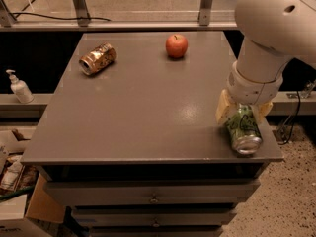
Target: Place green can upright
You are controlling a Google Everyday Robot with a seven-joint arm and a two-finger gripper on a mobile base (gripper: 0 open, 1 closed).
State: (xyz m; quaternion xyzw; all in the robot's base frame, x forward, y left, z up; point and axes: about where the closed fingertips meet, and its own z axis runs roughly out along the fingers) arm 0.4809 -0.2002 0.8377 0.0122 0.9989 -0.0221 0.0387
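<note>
The green can (243,131) lies on its side at the front right corner of the grey table (138,107), its silver end facing the front edge. My gripper (243,113) comes down from the white arm (276,28) over the can's far end. One cream finger is on each side of the can, and the gripper is closing on it. The can still rests on the table top.
An orange-gold can (97,59) lies on its side at the back left. A red apple (176,45) stands at the back middle. A soap bottle (19,88) sits on a ledge to the left. Cardboard boxes (19,201) stand on the floor at lower left.
</note>
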